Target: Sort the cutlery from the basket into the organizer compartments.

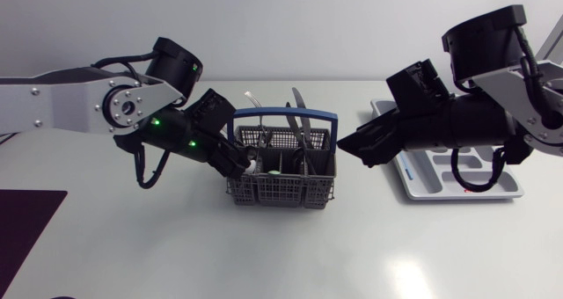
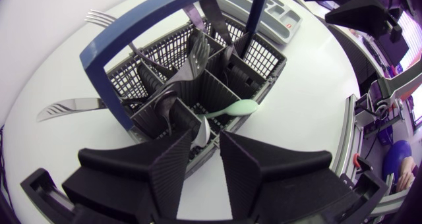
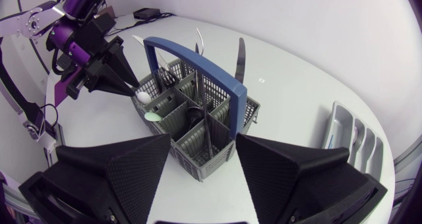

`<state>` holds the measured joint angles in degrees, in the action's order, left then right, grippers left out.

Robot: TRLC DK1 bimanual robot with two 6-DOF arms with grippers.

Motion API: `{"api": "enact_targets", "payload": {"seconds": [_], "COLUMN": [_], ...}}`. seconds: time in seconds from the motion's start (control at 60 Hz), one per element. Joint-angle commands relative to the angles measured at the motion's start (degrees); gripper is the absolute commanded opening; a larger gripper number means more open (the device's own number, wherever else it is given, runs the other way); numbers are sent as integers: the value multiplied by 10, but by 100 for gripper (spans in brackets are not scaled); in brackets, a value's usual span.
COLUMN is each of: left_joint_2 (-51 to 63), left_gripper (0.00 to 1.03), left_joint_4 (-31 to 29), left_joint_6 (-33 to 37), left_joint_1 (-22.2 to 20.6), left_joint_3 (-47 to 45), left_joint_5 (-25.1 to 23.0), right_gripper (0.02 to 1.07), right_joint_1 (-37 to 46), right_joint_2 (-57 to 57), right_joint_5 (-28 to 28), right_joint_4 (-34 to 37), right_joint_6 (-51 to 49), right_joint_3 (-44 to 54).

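Note:
The grey mesh basket (image 1: 281,190) with a blue handle (image 1: 286,114) stands mid-table and holds several forks (image 2: 198,49) and knives (image 1: 297,101). My left gripper (image 1: 244,163) is at the basket's left near corner, slightly open and empty, by a white spoon's bowl (image 2: 201,133). Near it is a mint-green spoon bowl (image 2: 241,108) lying over a compartment wall. My right gripper (image 1: 356,145) hangs open and empty just right of the basket, with the basket (image 3: 217,151) ahead of its fingers. The white organizer (image 1: 440,181) lies at the right, partly under my right arm.
A knife blade (image 2: 66,109) and a fork (image 2: 99,16) stick out of the basket on its far side. A dark purple mat (image 1: 26,220) lies at the table's left front edge. Bare tabletop stretches in front of the basket.

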<state>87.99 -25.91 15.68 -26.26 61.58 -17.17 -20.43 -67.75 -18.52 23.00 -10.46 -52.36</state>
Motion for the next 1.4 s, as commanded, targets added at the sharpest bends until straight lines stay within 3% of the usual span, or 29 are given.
{"api": "enact_targets", "payload": {"seconds": [0.0,0.35,0.733,0.867,1.383], "left_joint_2": [21,53,60,56,-41], "left_gripper": [32,31,14,4,4], "left_joint_4": [-4,-3,3,22,45], "left_joint_6": [-15,-21,-23,-23,-42], "left_joint_1": [-11,-35,-38,-39,-27], "left_joint_3": [22,36,37,28,0], "left_joint_5": [10,51,59,59,38], "right_gripper": [76,76,76,76,85], "right_joint_1": [-5,-5,-35,-63,-111], "right_joint_2": [8,13,13,1,-8], "right_joint_5": [6,6,5,-1,-2], "right_joint_4": [9,8,1,-1,-16], "right_joint_6": [9,4,0,-18,-36], "right_joint_3": [19,29,37,33,32]}}
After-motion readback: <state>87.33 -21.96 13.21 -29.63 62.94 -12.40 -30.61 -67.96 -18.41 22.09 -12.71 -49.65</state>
